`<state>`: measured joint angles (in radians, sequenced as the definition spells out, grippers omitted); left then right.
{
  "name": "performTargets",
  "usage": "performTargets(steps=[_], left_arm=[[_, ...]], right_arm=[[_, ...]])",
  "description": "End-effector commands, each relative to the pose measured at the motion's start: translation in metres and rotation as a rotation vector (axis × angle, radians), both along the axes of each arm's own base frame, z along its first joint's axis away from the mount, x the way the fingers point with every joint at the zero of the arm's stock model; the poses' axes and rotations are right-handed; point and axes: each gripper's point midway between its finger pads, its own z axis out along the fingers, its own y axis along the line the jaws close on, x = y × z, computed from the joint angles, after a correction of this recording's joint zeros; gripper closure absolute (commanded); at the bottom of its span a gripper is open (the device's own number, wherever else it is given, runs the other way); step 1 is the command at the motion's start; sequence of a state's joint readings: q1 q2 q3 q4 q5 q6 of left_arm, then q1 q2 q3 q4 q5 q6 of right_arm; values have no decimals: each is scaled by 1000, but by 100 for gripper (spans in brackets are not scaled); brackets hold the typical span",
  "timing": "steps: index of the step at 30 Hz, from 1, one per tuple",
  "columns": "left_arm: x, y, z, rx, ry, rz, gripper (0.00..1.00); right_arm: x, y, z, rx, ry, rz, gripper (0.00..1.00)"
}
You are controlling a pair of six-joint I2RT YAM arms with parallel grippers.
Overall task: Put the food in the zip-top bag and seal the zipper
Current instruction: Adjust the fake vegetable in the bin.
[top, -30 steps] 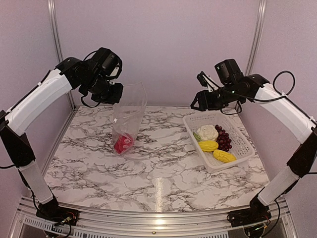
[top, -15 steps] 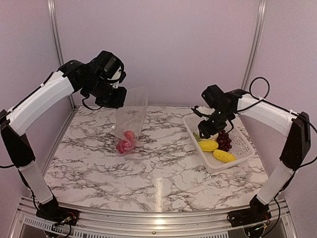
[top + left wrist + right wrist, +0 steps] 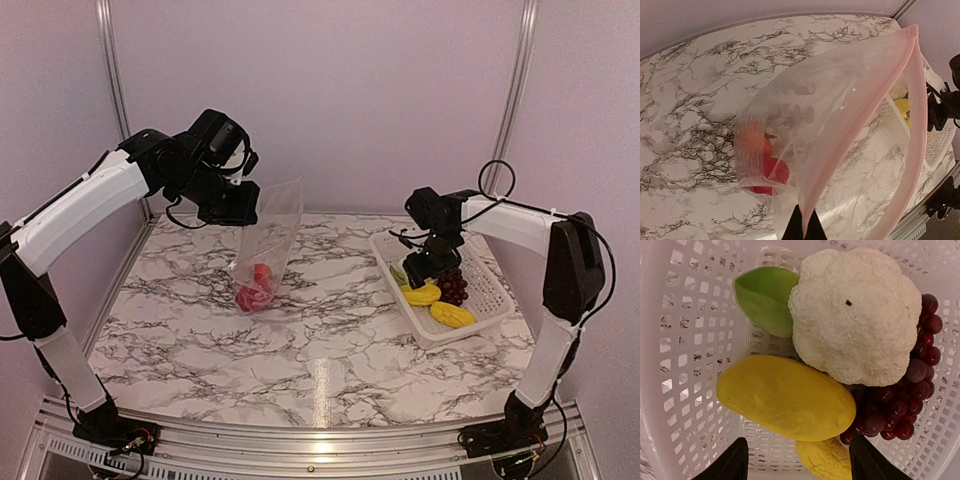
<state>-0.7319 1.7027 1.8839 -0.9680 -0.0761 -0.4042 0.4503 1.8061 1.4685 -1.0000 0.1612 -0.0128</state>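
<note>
My left gripper (image 3: pixel 243 205) is shut on the top edge of the clear zip-top bag (image 3: pixel 266 240) and holds it hanging over the table; the pinch also shows in the left wrist view (image 3: pixel 803 229). The bag's pink zipper strip (image 3: pixel 912 105) gapes open. A red piece (image 3: pixel 771 172) and an orange fruit (image 3: pixel 754 145) lie in the bag's bottom. My right gripper (image 3: pixel 424 265) is open, low over the white basket (image 3: pixel 492 290), its fingertips (image 3: pixel 732 462) straddling a yellow piece (image 3: pixel 785 397). The white cauliflower (image 3: pixel 855 310), purple grapes (image 3: pixel 912 390) and a second yellow piece (image 3: pixel 825 460) lie there.
The white lattice basket (image 3: pixel 685 325) stands at the table's right side, near the right wall. A green leaf (image 3: pixel 762 297) sticks out beside the cauliflower. The marble table (image 3: pixel 330 330) has aluminium frame posts at the back corners and a rail at the front.
My right gripper has dropped from above the basket down into it, over the food. My left gripper has shifted slightly right, and the bag swung with it.
</note>
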Motion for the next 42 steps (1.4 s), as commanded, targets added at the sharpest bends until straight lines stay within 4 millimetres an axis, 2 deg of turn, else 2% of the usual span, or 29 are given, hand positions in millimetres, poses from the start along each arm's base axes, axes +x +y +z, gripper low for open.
performTargets(steps=[1,5,11,14,17,19,23,26,28,35,39,42], left_arm=[[-5,-5,12,-66,0,-13,100],[-6,-9,11,-80,10,-19,100],[-4,-11,11,-87,13,-18,100],[-4,-11,11,-88,13,-17,100],[-5,-11,9,-89,21,-13,100],[-5,-11,8,-89,24,-11,100],[-7,-14,3,-94,44,-22,100],[-9,-15,5,-104,49,-29,100],[-9,-14,5,-103,46,-29,100],[-12,-13,5,-104,50,-34,100],[-13,-14,5,-111,57,-31,100],[-13,-13,3,-109,63,-26,100]], right_arm=[[32,-6,10,124,-61,-135,33],[48,-5,17,204,-94,-170,34],[53,-9,7,215,-101,-202,32],[65,-15,16,223,-159,-246,30],[81,-19,30,209,-216,-268,25],[89,-18,31,203,-227,-263,21],[96,-14,15,184,-177,-257,15],[101,-14,4,172,-160,-269,2],[104,-14,-3,165,-152,-274,1],[100,-18,-41,119,-82,-297,3],[97,-24,-49,100,-84,-313,14],[94,-28,-51,122,-92,-328,32]])
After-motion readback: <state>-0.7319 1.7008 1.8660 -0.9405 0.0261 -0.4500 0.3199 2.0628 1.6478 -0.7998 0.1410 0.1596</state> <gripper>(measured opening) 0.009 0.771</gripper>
